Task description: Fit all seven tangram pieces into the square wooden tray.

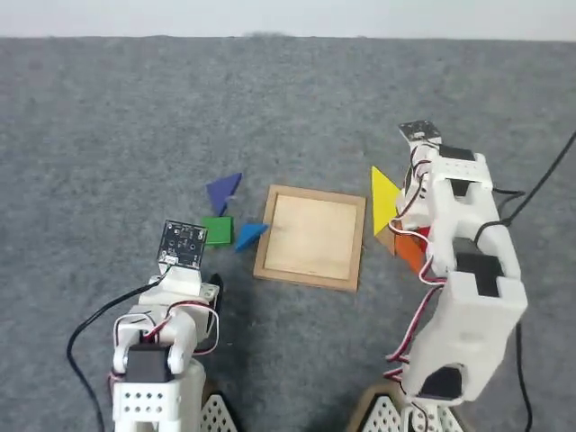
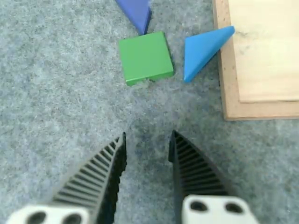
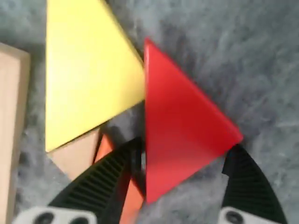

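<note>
1. High view: we see the square wooden tray [image 1: 310, 236] on the grey table [image 1: 135, 135] between 2 arms, with 0 pieces inside it.
2. Left wrist view: the left gripper [image 2: 148, 135] hangs over bare table, jaws a narrow gap apart, holding nothing. Ahead lie the green square [image 2: 145, 57], the dark blue piece [image 2: 135, 11] and the light blue triangle [image 2: 203, 51], whose tip meets the tray's rim.
3. Right wrist view: the right gripper [image 3: 184, 147] is spread wide, pinching the red triangle [image 3: 182, 126] by 1 edge and 1 corner. The yellow triangle [image 3: 88, 74] sits against it, with the orange piece [image 3: 105, 149] and the plain wood piece [image 3: 77, 156] beneath.
4. We judge the corner hold risky: the red triangle could pivot or slip, and a neighbour could get dragged along.
</note>
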### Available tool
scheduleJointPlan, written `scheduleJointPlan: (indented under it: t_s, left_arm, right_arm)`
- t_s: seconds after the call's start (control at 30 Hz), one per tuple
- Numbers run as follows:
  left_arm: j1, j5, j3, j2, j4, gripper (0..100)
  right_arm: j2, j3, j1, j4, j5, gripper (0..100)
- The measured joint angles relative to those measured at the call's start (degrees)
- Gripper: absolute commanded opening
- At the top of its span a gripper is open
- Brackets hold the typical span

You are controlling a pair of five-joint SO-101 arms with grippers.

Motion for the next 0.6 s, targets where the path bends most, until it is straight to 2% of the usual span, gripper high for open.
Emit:
scheduleJointPlan:
  t_s: [0.23,0.6]
  left_arm:
    - [0.00,0.00,0.00,0.00,0.00,15]
    - [0.00,0.00,0.00,0.00,0.00,15]
  right_arm:
    - [0.09,-1.67,0.18,0.18,0.18,29.5]
    - [3.69,-4.48,0.70,0.26,7.65,29.2]
